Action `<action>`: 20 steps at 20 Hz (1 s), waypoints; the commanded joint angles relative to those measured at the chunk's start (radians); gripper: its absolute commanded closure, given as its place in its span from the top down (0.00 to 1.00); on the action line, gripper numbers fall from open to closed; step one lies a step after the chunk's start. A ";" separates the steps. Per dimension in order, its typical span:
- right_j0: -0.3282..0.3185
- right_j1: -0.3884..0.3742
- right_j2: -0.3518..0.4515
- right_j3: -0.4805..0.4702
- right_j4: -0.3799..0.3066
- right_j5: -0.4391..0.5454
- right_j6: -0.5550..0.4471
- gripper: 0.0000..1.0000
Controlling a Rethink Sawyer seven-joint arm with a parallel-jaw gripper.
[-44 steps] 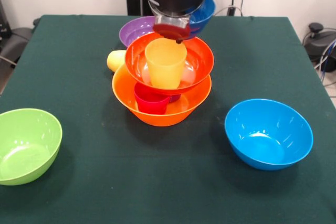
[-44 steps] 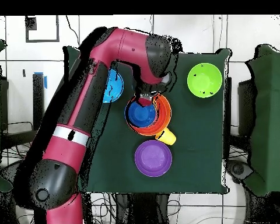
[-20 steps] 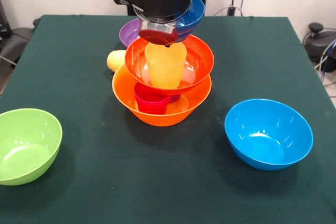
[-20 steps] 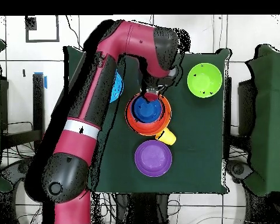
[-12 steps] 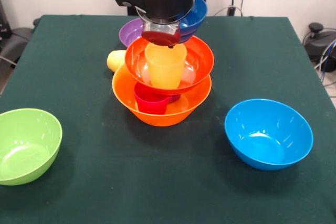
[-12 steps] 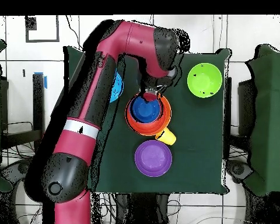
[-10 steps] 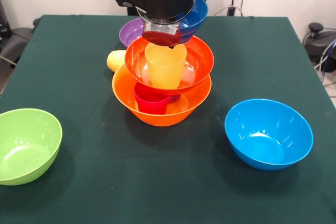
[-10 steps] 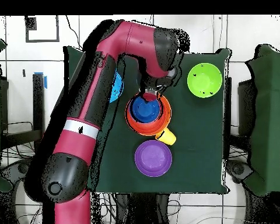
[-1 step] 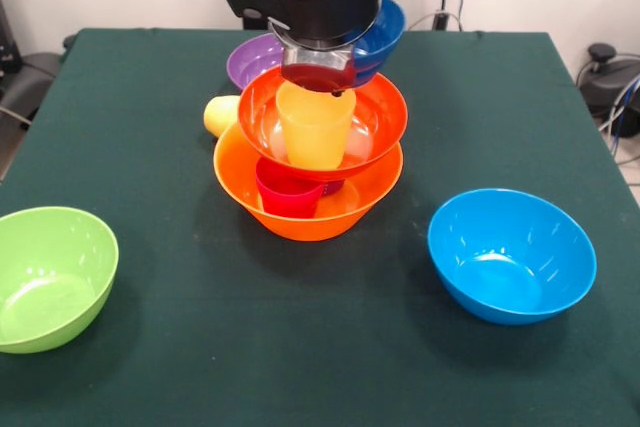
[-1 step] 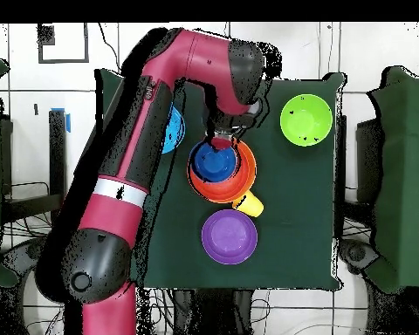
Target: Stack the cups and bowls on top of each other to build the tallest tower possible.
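The tower stands mid-table: a large orange-yellow bowl (image 9: 308,209) holds a red-pink cup (image 9: 289,194), and a red-orange bowl (image 9: 375,117) rests above it with an orange-yellow cup (image 9: 315,125) upright inside. My gripper (image 9: 318,75) hangs just over that cup, shut on the rim of a small dark blue bowl (image 9: 386,33) held tilted above the tower's far side. From overhead the gripper (image 10: 222,138) holds the dark blue bowl (image 10: 212,162) over the tower (image 10: 239,185). A pale yellow cup (image 9: 220,115) lies on its side against the tower.
A purple bowl (image 9: 252,58) sits behind the tower, a lime green bowl (image 9: 50,277) at the near left and a light blue bowl (image 9: 512,255) at the near right. Overhead, the arm covers part of the light blue bowl (image 10: 172,131).
The gripper and the dark blue bowl have stayed over the tower and barely moved. The tower and the loose bowls have not moved.
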 commanded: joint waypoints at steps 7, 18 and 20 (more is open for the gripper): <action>-0.042 0.017 0.029 -0.091 0.060 -0.017 0.183 0.00; -0.071 0.019 -0.003 -0.122 0.067 -0.016 0.165 0.00; -0.068 0.019 -0.008 -0.126 0.073 -0.016 0.174 0.00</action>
